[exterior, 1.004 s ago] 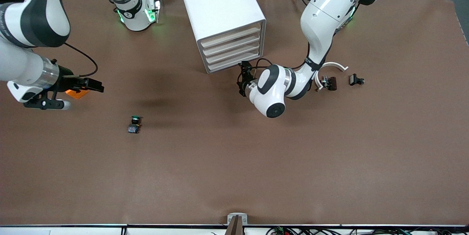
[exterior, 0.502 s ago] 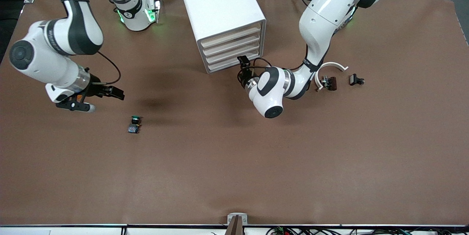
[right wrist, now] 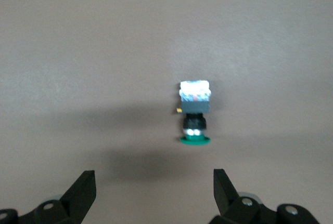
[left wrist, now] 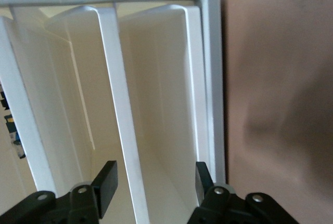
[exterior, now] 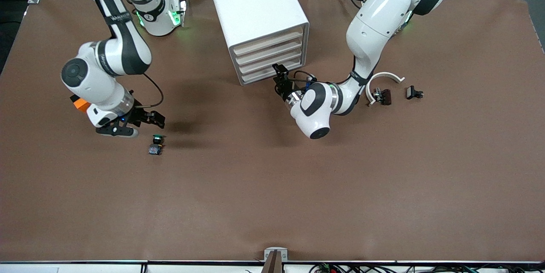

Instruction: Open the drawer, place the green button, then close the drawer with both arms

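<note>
The white cabinet (exterior: 255,13) stands in the middle of the table with its four drawers pushed in. My left gripper (exterior: 278,73) is at the front of the lowest drawer (exterior: 265,76), near the middle of its width. In the left wrist view the left gripper (left wrist: 155,181) is open, and a pale front strip (left wrist: 120,109) passes between its fingers (left wrist: 107,181) without touching them. The button (exterior: 156,144) lies on the brown mat, green cap toward the robots. My right gripper (exterior: 155,119) hovers open just short of it. The right wrist view shows the button (right wrist: 194,114) ahead of the right gripper (right wrist: 153,193).
An orange block (exterior: 79,104) lies partly hidden under the right arm. Toward the left arm's end lie two small dark clips (exterior: 382,95) (exterior: 414,93) and a white curved piece (exterior: 385,78). The left arm's elbow (exterior: 315,111) hangs low in front of the cabinet.
The right arm has swung from the orange block toward the button, and its gripper now hovers beside it. The left gripper has edged up to the lowest drawer's front.
</note>
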### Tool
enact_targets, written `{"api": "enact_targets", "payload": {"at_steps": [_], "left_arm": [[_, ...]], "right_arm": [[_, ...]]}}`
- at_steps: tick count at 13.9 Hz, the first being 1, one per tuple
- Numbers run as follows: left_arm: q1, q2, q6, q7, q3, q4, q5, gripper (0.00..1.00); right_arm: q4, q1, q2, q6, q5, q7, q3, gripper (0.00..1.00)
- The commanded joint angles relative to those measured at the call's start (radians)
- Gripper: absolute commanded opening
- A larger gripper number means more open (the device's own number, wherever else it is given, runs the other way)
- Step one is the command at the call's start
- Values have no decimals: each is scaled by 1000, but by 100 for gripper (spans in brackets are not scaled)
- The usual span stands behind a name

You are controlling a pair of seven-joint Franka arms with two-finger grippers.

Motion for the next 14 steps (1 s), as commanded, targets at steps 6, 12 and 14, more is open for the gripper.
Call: {"api": "enact_targets", "payload": {"at_steps": [6, 12, 14], "left_arm": [[-55, 21, -46, -12, -1, 11, -27, 18], [-37, 36, -42, -85, 13, 17, -61, 0], [-14, 37, -39, -75, 14, 18, -53, 0]], "right_arm": [[102, -69, 199, 144, -14, -81, -12, 100], [130, -106, 253, 128, -5, -28, -9, 100], [186, -97, 251, 1, -1, 21, -5, 100]]}}
